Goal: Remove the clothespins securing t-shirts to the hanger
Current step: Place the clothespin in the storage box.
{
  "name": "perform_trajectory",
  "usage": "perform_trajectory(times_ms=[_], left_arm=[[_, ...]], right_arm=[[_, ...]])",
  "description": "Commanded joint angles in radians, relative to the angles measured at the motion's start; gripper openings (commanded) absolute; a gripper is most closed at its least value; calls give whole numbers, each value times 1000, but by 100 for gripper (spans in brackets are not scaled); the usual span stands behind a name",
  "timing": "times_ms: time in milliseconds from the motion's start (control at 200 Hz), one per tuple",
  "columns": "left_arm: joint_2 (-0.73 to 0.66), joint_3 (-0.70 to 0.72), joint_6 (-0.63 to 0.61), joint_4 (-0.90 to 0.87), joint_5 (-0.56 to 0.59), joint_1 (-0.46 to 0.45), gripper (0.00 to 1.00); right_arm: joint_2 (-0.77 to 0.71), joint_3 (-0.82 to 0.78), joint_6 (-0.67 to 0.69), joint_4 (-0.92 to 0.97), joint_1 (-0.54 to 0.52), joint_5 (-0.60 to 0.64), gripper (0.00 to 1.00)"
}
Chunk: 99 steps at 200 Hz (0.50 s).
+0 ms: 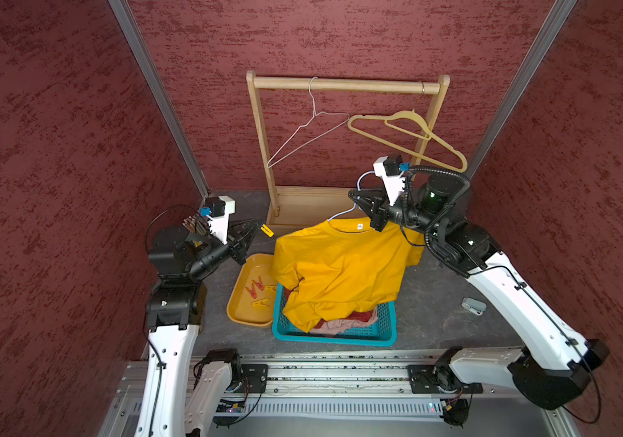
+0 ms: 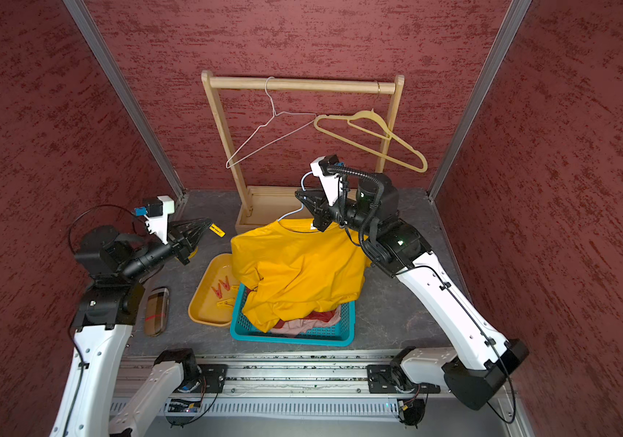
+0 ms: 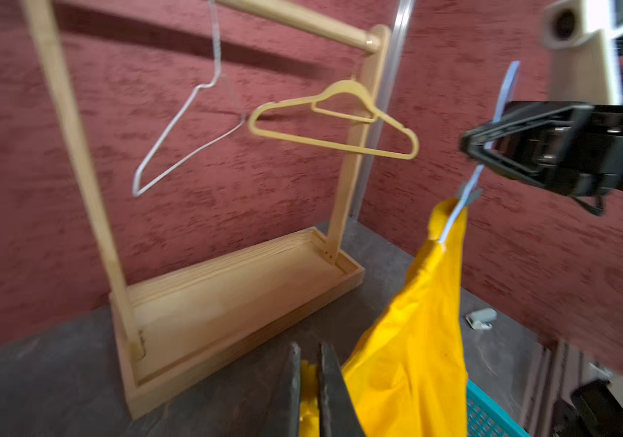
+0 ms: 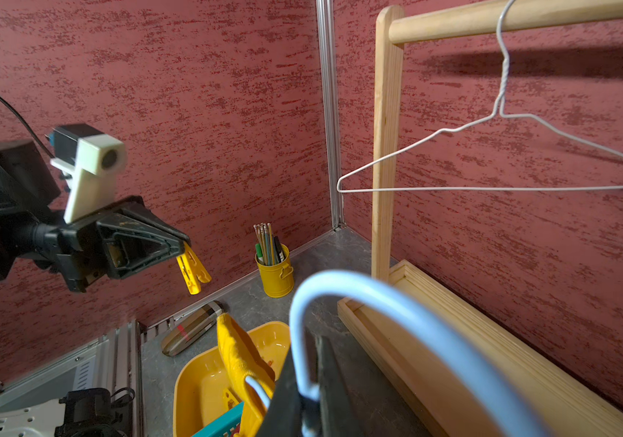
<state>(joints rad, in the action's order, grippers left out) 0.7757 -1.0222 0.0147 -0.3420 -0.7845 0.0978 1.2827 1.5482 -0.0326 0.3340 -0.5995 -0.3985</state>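
**Desk:** Top views first. Where is the peg?

**Me:** In both top views my left gripper (image 1: 259, 226) pinches 1 yellow clothespin (image 1: 267, 230). Its long axis runs on past the fingertips toward the rack base (image 1: 302, 206). The yellow tray (image 1: 242, 318) lies below and back toward the tabletop's near edge, so I judge the drop belongs to my left arm.

**Desk:** Left wrist?

**Me:** The peg is only a blurred yellow sliver between my pressed fingers. My right gripper (image 3: 472, 145) is clamped on the blue hanger (image 3: 506, 87), which carries the yellow t-shirt (image 3: 416, 340).

**Desk:** Right wrist?

**Me:** The peg hangs tilted down from the left tips, well above the tabletop, and the tray sits lower and nearer this camera
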Motion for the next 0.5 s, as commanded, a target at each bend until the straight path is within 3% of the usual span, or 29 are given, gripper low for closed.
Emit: perform_trajectory(times_ms=[0,150,255,341,491], left_arm=[[-28,153,84,-92,175,97,0],[-73,335,134,-92,244,175,1],[-92,370,123,-114,293,179,14],[-100,370,114,-125,298,180,33],[-87,348,110,-134,295,178,45]], right_arm=[[-23,-6,17,-32,-6,35,0],[-19,-4,18,-35,-6,39,0],[-23,-6,15,-38,-6,46,0],[-31,-12,15,-38,-6,57,0],[-45,-23,8,-55,-6,70,0]])
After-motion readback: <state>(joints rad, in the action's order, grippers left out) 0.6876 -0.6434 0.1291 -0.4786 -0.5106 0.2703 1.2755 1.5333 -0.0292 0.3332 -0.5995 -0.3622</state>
